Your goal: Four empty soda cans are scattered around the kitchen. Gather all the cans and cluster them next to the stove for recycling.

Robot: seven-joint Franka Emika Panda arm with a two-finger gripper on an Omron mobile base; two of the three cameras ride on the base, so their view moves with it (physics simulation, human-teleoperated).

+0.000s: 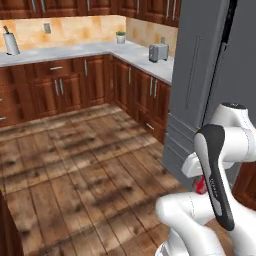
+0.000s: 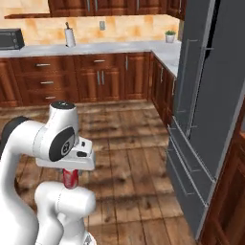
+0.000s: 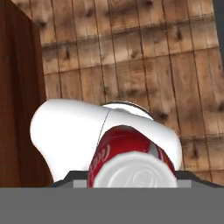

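Carrying a red soda can (image 3: pixel 131 159) pinched in my claw (image 3: pixel 131 181), low by my own body over the plank floor (image 3: pixel 131 65). Empty, so likely light, thin-walled, slick; grip mid-body, gently. Hand view shows its silver top; base views add surface (image 1: pixel 75 50), paper-towel roll (image 2: pixel 70 36), refrigerator (image 2: pixel 210 95).

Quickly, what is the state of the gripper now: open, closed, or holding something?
Gripper: closed on a red soda can, carried above the wood floor.
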